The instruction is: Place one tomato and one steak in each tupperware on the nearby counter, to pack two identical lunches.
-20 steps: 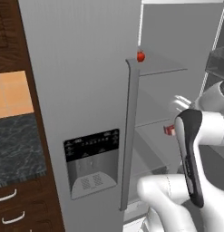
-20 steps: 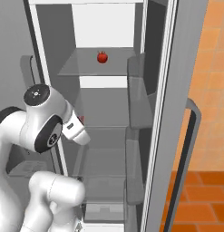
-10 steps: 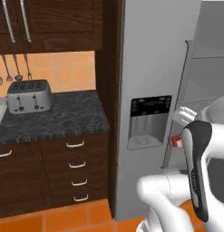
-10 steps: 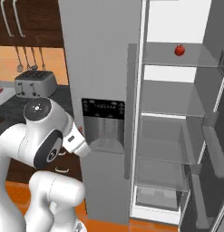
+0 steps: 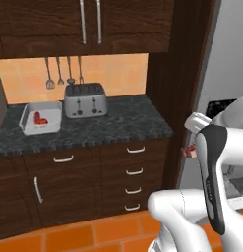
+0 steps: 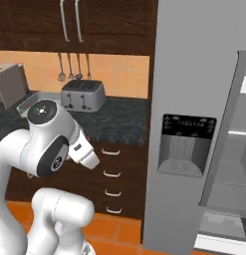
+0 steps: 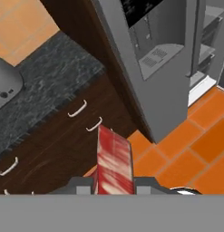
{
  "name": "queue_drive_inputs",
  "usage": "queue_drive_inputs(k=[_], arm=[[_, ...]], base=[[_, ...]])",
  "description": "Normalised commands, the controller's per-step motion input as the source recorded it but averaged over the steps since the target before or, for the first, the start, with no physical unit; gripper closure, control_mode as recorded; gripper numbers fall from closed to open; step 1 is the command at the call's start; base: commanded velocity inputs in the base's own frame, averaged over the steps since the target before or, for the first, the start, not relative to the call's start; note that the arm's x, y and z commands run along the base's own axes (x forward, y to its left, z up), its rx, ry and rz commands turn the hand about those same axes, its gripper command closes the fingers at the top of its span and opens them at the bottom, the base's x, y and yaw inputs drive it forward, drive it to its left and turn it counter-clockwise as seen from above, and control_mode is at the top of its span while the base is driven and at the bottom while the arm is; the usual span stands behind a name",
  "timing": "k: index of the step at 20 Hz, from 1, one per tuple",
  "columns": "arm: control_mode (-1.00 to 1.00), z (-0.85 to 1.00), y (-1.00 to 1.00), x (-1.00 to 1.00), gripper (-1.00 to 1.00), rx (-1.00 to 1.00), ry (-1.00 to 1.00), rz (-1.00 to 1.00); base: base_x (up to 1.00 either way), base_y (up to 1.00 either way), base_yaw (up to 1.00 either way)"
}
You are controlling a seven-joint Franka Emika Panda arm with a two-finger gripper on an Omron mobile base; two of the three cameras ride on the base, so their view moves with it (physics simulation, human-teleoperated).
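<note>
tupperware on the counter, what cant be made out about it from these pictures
- Tupperware, left base view: red contents too small to identify.
- Most of it in the right base view: hidden behind the arm.
- Steak in the claw, hand view: lower end hidden by the claw.

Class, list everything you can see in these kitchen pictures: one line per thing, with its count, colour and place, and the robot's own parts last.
counter: one, black marbled, above dark drawers.
toaster: one, silver, on the counter by the wall.
tupperware: one, white, left of the toaster, something red inside.
utensils: four, grey, hanging on the orange wall.
fridge: one, grey, right of the counter, door open.
steak: one, red and white, in the gripper.
gripper: one, dark-fingered, shut on the steak.
</note>
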Motion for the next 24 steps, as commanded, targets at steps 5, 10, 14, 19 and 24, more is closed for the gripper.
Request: queue_drive_inputs(k=[5,10,14,19,24], arm=[[1.0,0.0,0.0,0.0,1.0,0.0,0.0,0.0],[1.0,0.0,0.0,0.0,1.0,0.0,0.0,0.0],[1.0,0.0,0.0,0.0,1.0,0.0,0.0,0.0],[1.0,0.0,0.0,0.0,1.0,0.0,0.0,0.0],[1.0,0.0,0.0,0.0,1.0,0.0,0.0,0.0]], base=[[0.34,1.0,0.0],[0.54,1.0,0.0],[0.63,1.0,-0.01],[0.68,1.0,-0.01],[0.72,1.0,-0.02]])
